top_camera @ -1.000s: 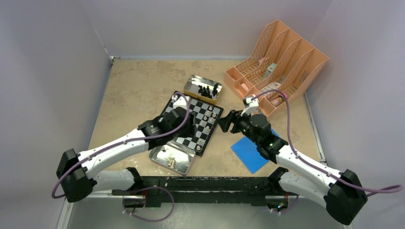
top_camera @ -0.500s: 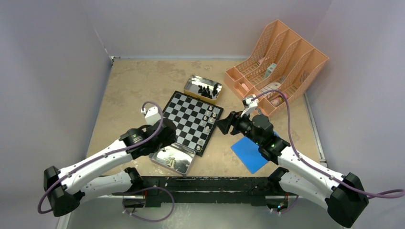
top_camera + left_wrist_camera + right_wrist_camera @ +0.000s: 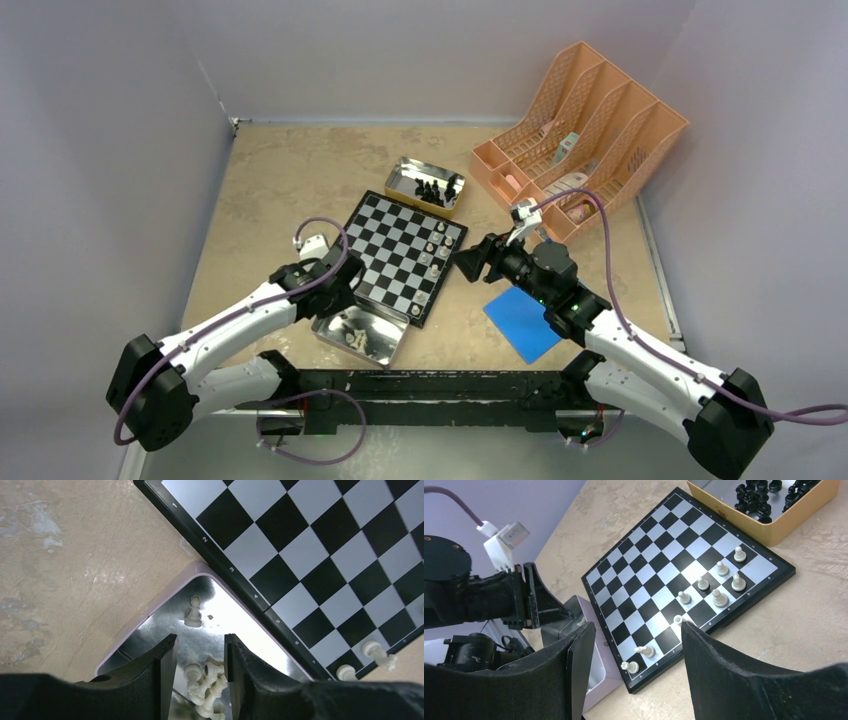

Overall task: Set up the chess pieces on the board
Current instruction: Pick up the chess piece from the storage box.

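Now the left gripper (image 3: 200,640) is partly open and empty above the tin (image 3: 165,592); right gripper (image 3: 638,627) wide open, empty, facing the board (image 3: 659,555).

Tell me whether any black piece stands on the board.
No: the board holds only white pieces, while the black pieces lie in the tin.
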Available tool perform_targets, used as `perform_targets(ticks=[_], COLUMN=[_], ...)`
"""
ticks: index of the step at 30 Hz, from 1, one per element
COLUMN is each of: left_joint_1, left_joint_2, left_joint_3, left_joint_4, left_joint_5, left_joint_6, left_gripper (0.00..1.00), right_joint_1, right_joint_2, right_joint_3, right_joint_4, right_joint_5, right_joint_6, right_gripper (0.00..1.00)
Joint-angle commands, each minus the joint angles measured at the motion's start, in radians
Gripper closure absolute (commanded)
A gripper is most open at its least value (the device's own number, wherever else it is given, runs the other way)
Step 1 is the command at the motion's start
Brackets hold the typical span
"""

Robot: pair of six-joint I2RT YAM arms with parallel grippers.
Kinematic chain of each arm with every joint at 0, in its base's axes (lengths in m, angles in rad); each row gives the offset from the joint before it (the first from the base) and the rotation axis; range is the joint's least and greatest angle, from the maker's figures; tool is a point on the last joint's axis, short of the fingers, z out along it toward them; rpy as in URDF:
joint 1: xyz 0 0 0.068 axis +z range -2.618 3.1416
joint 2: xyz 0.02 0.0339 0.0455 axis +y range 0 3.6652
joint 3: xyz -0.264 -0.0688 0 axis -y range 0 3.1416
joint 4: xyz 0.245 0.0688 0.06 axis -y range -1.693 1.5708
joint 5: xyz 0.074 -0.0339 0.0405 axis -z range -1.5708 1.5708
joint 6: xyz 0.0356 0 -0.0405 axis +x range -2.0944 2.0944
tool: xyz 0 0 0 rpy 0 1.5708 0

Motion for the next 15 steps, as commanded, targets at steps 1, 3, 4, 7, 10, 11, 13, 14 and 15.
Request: perform_targets(ticks=[1,3,4,7,10,11,13,14,15], left_joint_1=[0.020,0.022,0.025,0.029,0.034,0.034,0.035,0.035,0.036], left_joint_2=[0.009,0.043,0.056,0.080,0.106,0.114,0.125,0.130,0.132], left_joint_3=[-0.017,-0.020,-0.026,-0.049,-0.057,-0.059,-0.064,-0.068,-0.073], left_joint_4=[0.096,0.078,0.080,0.119,0.140,0.140,0.146,0.153,0.157], left_joint_5=[0.050,0.024,0.018,0.026,0.034,0.034,0.034,0.034,0.034], left_joint_6=[0.088,0.074,0.070,0.079,0.086,0.085,0.084,0.085,0.086], left_gripper=[0.62,0.64,0.64,0.67,0.69,0.69,0.69,0.69,0.69], right_joint_1=[-0.001,-0.001,-0.001,-0.001,-0.001,0.000,-0.001,0.000,-0.001], right_joint_2=[-0.029,-0.032,-0.034,-0.038,-0.037,-0.037,-0.035,-0.033,-0.031], right_joint_3=[0.007,0.006,0.004,0.002,0.003,0.001,-0.002,-0.004,-0.005], right_joint_4=[0.034,0.034,0.035,0.045,0.041,0.043,0.048,0.051,0.052], right_joint_5=[-0.019,-0.019,-0.017,-0.022,-0.017,-0.015,-0.018,-0.020,-0.021], right_joint_6=[-0.014,-0.017,-0.017,-0.017,-0.023,-0.023,-0.023,-0.023,-0.022], right_gripper=[0.34,0.34,0.34,0.34,0.34,0.34,0.34,0.34,0.34])
